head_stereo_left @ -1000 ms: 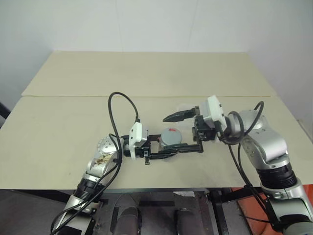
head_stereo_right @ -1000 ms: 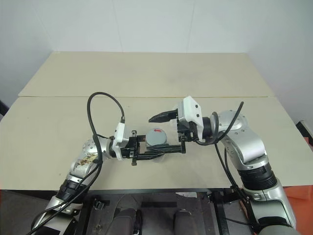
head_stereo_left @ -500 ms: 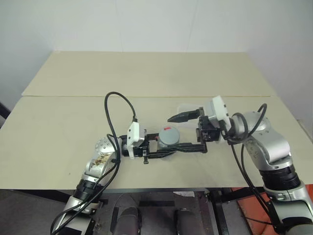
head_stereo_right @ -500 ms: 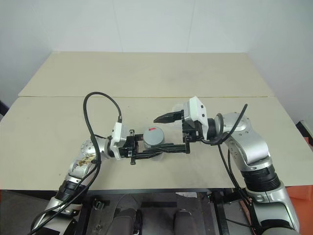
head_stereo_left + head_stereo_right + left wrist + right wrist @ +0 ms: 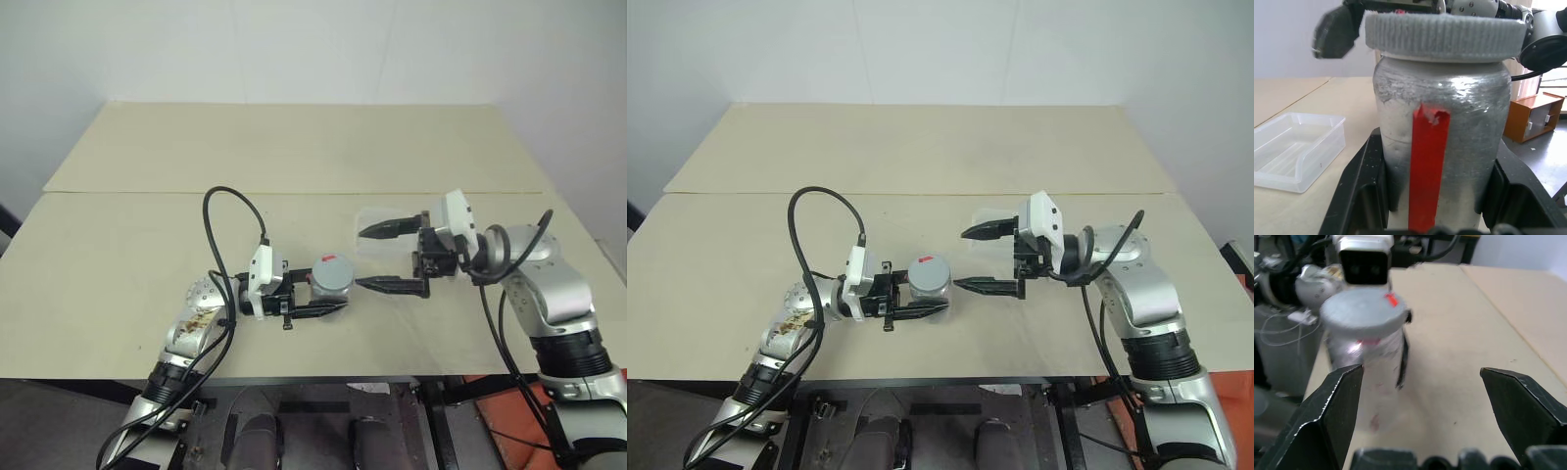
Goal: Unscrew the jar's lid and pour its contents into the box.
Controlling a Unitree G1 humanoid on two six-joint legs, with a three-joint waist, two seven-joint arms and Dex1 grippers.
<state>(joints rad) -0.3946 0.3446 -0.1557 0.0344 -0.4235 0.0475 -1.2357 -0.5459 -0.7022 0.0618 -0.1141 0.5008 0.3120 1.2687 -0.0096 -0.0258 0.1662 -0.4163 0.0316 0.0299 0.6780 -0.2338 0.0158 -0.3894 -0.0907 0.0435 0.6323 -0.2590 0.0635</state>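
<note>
Pale beige tabletop point(image 5: 147, 235) filled the middle of the head views under a white wall, with plenty of bare surface all round. At lower centre-left the left gripper point(image 5: 318, 297) pointed toward frame right, its fingers pinching the jar point(image 5: 331, 282), which stood upright with the lid point(image 5: 333, 270) screwed on. Just right of it, apart from the lid, hung the right gripper point(image 5: 387, 257), aimed toward frame left with fingers spread wide and empty, the nearer one for the cap. Behind that gripper, centre-right, lay the clear box point(image 5: 370, 217). It was empty.
</note>
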